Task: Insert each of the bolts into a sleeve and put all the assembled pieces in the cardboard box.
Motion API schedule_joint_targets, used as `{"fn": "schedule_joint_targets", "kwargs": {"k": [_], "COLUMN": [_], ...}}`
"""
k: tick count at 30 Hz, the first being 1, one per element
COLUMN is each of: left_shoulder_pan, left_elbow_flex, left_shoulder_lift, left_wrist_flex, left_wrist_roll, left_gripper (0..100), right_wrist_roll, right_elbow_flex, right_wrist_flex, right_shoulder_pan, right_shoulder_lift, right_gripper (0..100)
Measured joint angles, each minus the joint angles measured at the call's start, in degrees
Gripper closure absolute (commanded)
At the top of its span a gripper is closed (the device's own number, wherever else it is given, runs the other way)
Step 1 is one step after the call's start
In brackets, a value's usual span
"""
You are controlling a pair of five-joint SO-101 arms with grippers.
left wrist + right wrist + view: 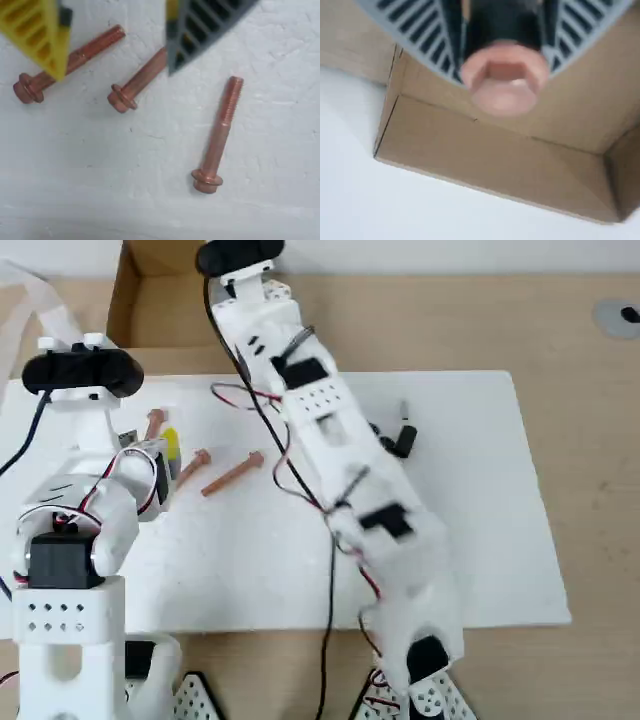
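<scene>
Rising closest to the high camera, the right arm point(330, 440) stretches from the desk's near edge to the far left corner, where its wrist hangs over the cardboard box point(122, 310). The right tool point(502, 35) is clenched on a black sleeve point(502, 20) with a copper bolt seated in it. The hexagonal bolt head point(504, 82) sticks out of the sleeve, with the inner walls of the box behind it.

The wooden desk point(590, 440) carries a white foam sheet point(480, 540) that covers most of its middle. The box stands at the sheet's far edge, open side up.

The left arm point(75, 540) stands at the sheet's left side, bent over it. The left tool point(117, 62) is released: its yellow finger point(42, 35) and grey finger point(210, 20) are spread wide above the sheet.

Three loose bolts lie flat on the sheet below that tool, apart from one another. The first bolt point(90, 47) passes behind the yellow finger. The middle bolt point(135, 85) has its threaded end behind the grey finger's tip. The third bolt point(217, 135) lies in the open beside them.

Small dark pieces point(402, 438) lie on the sheet just beside the right arm, too small to make out.
</scene>
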Motion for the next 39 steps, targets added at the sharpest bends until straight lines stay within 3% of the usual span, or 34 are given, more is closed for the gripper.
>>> {"fn": "schedule_joint_targets", "kwargs": {"k": [5,12,17,22,27,33,39], "left_shoulder_pan": [0.0,0.0,-0.3,-6.1,-12.4,-12.7,-12.7], "left_elbow_flex": [0.0,0.0,-0.1,-5.2,-20.0,-41.3,-54.8], "left_shoulder_lift": [0.0,0.0,3.0,15.6,35.6,59.2,77.0], "left_wrist_flex": [0.8,2.8,2.8,2.8,5.4,15.6,18.4], "left_wrist_roll": [0.0,0.0,-1.1,-4.4,-10.1,-21.5,-22.4], "left_gripper": [85,85,84,80,80,80,80], "right_wrist_roll": [0.0,4.5,4.6,4.6,1.1,-3.4,-4.3], "right_elbow_flex": [-25.8,-53.2,-58.8,-59.5,-59.5,-59.5,-59.5], "right_wrist_flex": [0.0,0.1,4.4,7.4,17.1,31.6,39.3], "right_shoulder_pan": [1.8,2.1,2.1,2.1,3.2,5.9,7.8], "right_shoulder_lift": [24.8,49.0,50.4,50.3,45.5,35.4,31.2], "right_gripper": [97.7,76.2,75.6,75.6,75.6,75.6,75.6]}}
